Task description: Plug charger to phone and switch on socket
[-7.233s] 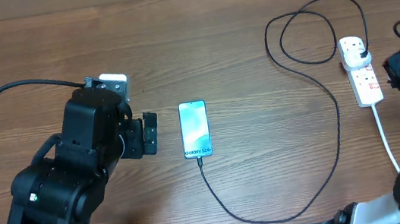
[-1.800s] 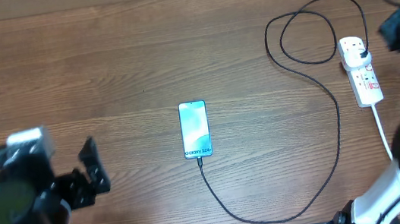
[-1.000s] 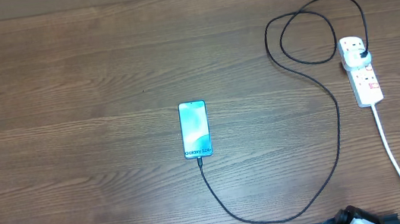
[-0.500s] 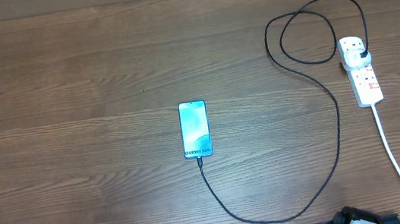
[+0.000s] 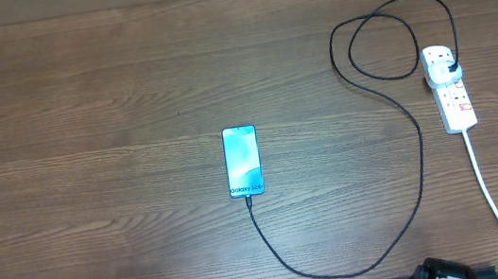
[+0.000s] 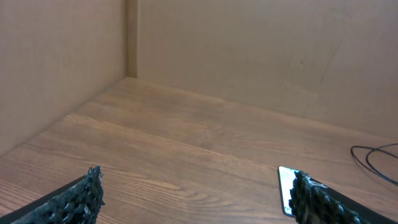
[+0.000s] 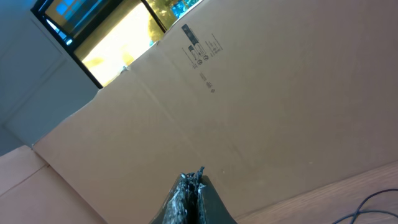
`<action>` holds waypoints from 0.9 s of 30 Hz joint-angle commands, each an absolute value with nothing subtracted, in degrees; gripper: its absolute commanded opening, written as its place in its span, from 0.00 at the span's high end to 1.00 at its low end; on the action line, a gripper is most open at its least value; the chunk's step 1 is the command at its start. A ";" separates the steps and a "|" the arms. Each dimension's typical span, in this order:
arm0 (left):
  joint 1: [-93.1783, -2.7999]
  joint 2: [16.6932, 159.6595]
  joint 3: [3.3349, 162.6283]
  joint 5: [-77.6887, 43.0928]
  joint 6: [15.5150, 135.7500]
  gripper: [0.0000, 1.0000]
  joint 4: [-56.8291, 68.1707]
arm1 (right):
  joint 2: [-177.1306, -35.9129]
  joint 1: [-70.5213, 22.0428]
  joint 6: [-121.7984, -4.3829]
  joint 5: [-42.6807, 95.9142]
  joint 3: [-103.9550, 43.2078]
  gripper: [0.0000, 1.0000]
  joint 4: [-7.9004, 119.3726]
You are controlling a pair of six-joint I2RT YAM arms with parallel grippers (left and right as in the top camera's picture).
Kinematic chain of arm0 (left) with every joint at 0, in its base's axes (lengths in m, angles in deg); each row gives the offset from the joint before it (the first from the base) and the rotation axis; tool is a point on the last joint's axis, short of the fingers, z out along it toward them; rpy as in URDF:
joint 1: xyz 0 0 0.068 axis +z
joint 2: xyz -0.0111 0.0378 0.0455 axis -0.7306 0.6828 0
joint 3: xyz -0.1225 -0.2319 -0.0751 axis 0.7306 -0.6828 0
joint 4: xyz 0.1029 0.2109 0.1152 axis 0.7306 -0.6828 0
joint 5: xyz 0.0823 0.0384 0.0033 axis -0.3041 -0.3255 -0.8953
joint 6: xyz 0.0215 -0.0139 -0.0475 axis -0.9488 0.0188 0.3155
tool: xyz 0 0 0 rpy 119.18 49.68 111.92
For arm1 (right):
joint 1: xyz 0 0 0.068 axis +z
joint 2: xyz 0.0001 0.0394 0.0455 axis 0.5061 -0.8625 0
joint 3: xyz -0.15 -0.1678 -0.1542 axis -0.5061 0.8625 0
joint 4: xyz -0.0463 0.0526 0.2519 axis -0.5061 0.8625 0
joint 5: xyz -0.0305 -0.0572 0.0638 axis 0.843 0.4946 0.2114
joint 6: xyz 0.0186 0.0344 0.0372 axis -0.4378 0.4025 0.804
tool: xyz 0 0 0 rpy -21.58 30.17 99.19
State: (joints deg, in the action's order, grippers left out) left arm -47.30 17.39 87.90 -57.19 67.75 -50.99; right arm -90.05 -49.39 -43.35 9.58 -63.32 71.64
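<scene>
The phone lies flat at the table's middle, screen up. The charger cable has its connector tip at the phone's lower end, loops right and runs up to its black plug in the white socket strip. Neither gripper shows in the overhead view. In the left wrist view my left gripper is open and empty, high over the wood, with the phone partly behind its right finger. In the right wrist view my right gripper is shut on nothing, pointing at a cardboard wall.
The socket's thick white cord runs to the front right edge. Cardboard walls enclose the back and left of the table. A cable loop shows at the right of the left wrist view. Arm bases sit along the front edge.
Both arms have pulled back out of the overhead view; the left arm left from beside the phone, the right from near the socket. Phone, cable and socket have not moved.
</scene>
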 commanded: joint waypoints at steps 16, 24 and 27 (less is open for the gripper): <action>-46.54 16.78 88.07 -57.51 68.32 0.01 -50.91 | -89.24 -42.89 -44.25 11.02 -63.32 0.88 71.13; -46.54 16.78 88.07 -57.51 68.32 0.00 -52.37 | -89.46 -42.87 -44.21 11.00 -63.34 0.45 69.78; -46.54 16.78 88.07 -57.56 68.30 0.00 -55.15 | -89.37 -40.82 -44.21 11.00 -63.34 0.43 69.91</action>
State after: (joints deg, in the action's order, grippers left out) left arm -47.04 17.39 87.90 -57.19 67.75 -53.59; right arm -89.68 -42.76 -43.99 10.72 -63.30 70.13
